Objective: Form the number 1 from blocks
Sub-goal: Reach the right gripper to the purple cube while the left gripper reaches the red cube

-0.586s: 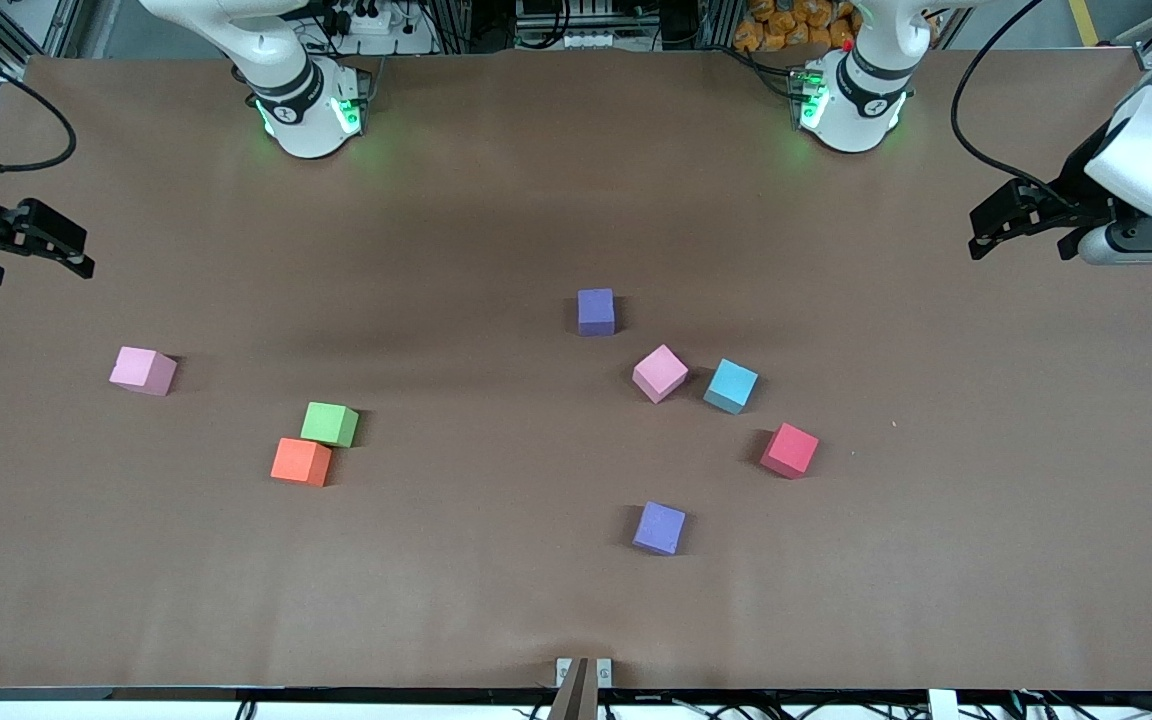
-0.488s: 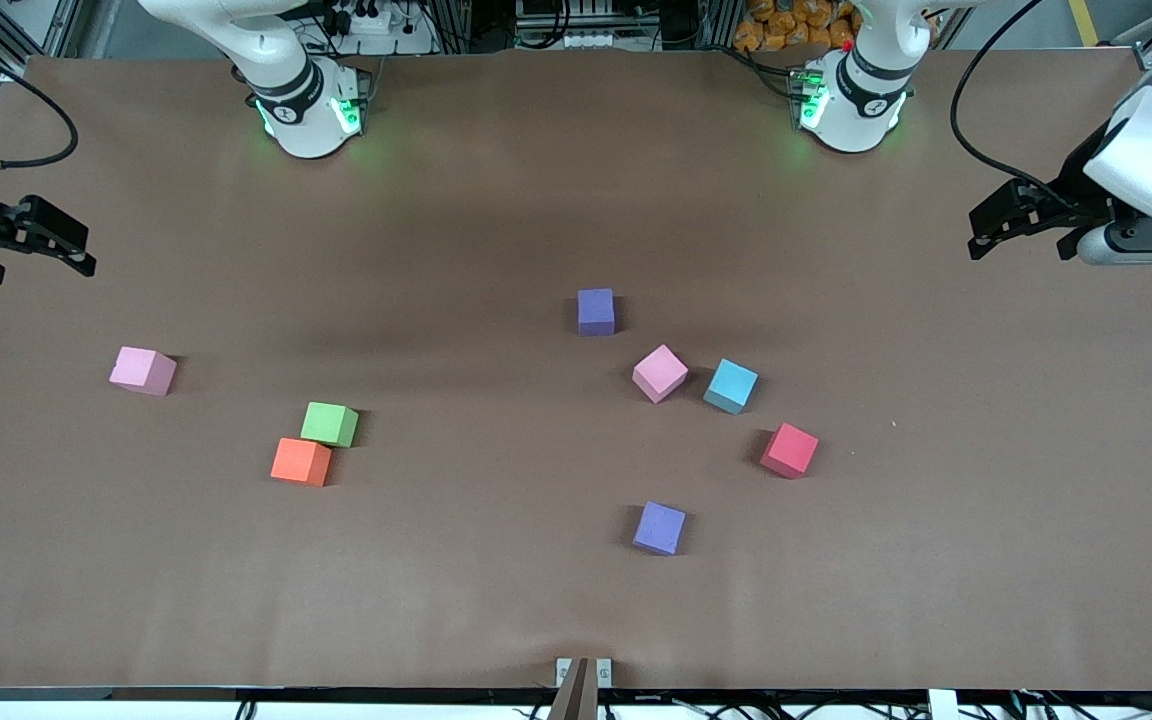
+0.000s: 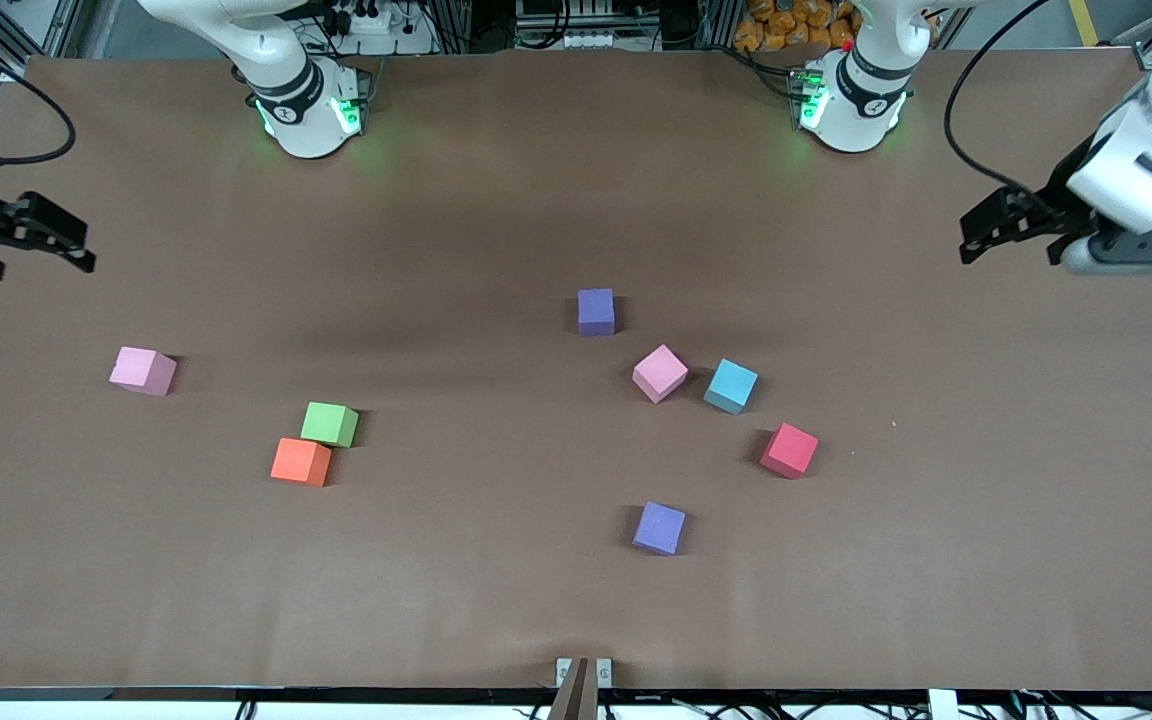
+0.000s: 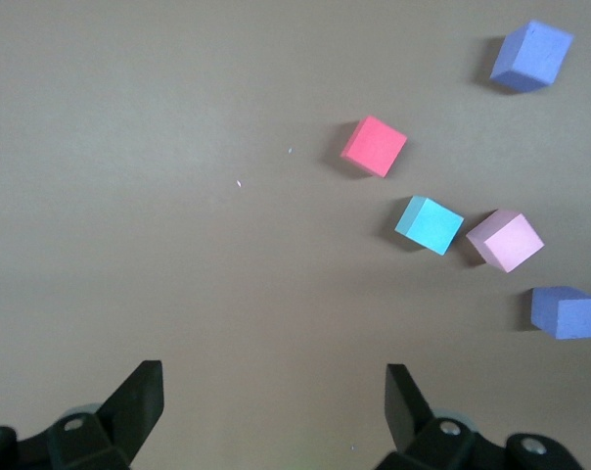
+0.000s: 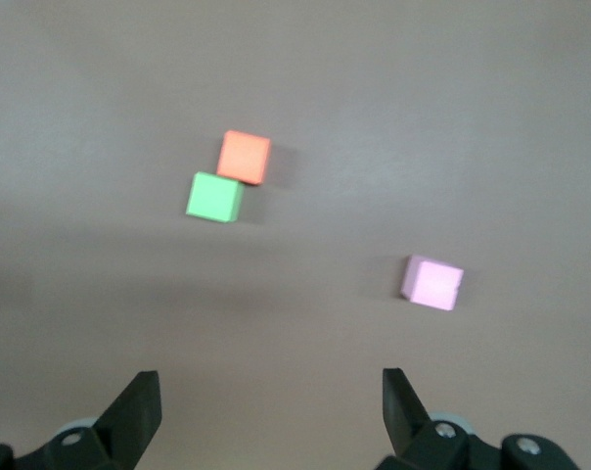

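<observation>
Lying scattered: eight blocks (image 3: 660, 373), two purple, two pink; both hands (image 3: 1008, 231) (image 3: 31, 243) spread, empty.

The table (image 3: 496, 200) is plain brown. Around the light blue block (image 3: 731, 385) lie a pink block (image 3: 659, 373), a red block (image 3: 789, 450) and two purple blocks (image 3: 595, 311) (image 3: 659, 527). Toward the right arm's end are a green block (image 3: 329, 423), an orange block (image 3: 301, 461) and another pink block (image 3: 142, 370). Both grippers (image 3: 996, 222) (image 3: 46, 240) are black.
</observation>
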### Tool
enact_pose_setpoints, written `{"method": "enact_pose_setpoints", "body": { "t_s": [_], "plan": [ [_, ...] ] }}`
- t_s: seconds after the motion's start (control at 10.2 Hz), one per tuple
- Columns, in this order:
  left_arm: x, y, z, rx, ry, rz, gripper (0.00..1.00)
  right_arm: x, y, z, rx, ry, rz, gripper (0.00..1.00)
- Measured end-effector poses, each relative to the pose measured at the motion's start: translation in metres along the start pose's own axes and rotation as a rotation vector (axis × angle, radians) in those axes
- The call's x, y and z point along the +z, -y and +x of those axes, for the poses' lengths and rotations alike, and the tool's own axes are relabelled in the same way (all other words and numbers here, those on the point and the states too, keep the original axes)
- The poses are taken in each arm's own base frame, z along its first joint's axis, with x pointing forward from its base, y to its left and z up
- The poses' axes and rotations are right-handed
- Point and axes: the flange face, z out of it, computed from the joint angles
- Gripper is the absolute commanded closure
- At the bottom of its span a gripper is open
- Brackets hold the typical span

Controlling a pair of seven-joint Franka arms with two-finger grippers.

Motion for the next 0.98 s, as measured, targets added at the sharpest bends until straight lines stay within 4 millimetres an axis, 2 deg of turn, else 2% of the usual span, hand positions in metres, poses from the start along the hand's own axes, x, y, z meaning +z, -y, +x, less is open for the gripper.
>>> {"method": "enact_pose_setpoints", "body": {
  "t_s": [0.1, 0.2, 0.29, 0.49, 0.59, 0.78, 0.88, 0.98],
  "plan": [
    [0.025, -0.002, 0.016, -0.022, 0.031, -0.003, 0.00, 0.013, 0.033, 0.007, -0.029, 0.027, 0.008, 0.00],
    [0.051, -0.004, 0.035, -0.067, 0.056, -0.008, 0.00, 0.034, 0.080, 0.015, -0.040, 0.056, 0.008, 0.00],
    [0.077, -0.005, 0.056, -0.112, 0.065, -0.017, 0.00, 0.062, 0.141, 0.019, -0.048, 0.073, 0.002, 0.00],
    [0.127, -0.014, 0.096, -0.216, 0.032, -0.032, 0.00, 0.130, 0.257, 0.009, -0.051, 0.082, -0.005, 0.00],
    [0.155, -0.025, 0.111, -0.258, -0.001, -0.020, 0.00, 0.168, 0.307, -0.001, -0.059, 0.092, -0.008, 0.00],
    [0.204, -0.046, 0.130, -0.281, -0.041, 0.008, 0.00, 0.244, 0.388, -0.020, -0.057, 0.099, -0.003, 0.00],
    [0.223, -0.058, 0.135, -0.324, -0.041, 0.008, 0.00, 0.283, 0.422, -0.031, -0.036, 0.101, 0.002, 0.00],
    [0.241, -0.070, 0.139, -0.390, -0.041, 0.016, 0.00, 0.316, 0.448, -0.042, -0.011, 0.100, 0.007, 0.00]
  ]
}}
